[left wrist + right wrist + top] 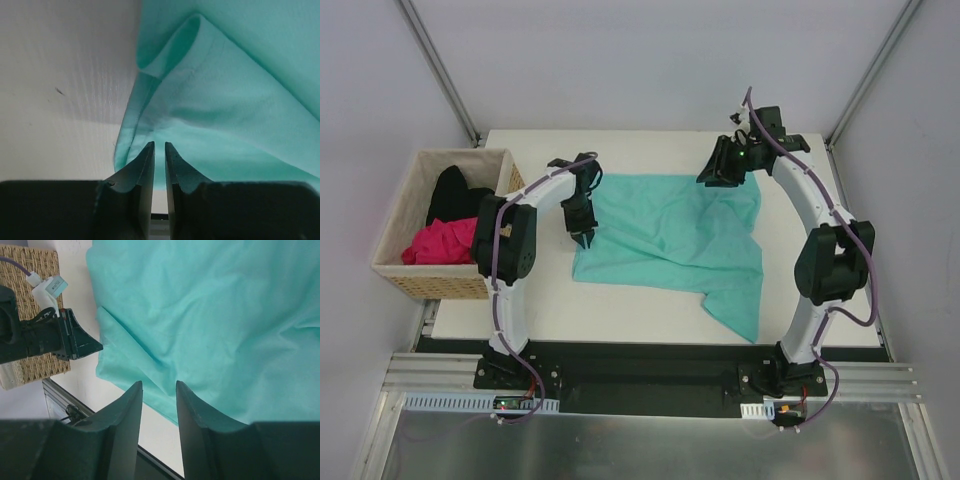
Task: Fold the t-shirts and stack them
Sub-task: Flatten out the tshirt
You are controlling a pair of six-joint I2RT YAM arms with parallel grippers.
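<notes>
Teal t-shirt (670, 235) lies rumpled, long axis across table (640, 315), corner trailing near-right.

There are three t-shirts: one teal t-shirt (670, 235) in the middle of the frame on the one white worktop (620, 320), and one pink t-shirt (445, 242) and one black t-shirt (450, 195) at the left in the one basket (430, 285). There are two arms, the left arm (510, 240) and the right arm (830, 260). There are two hands, the left hand (585, 242) and the right hand (718, 180).
</notes>
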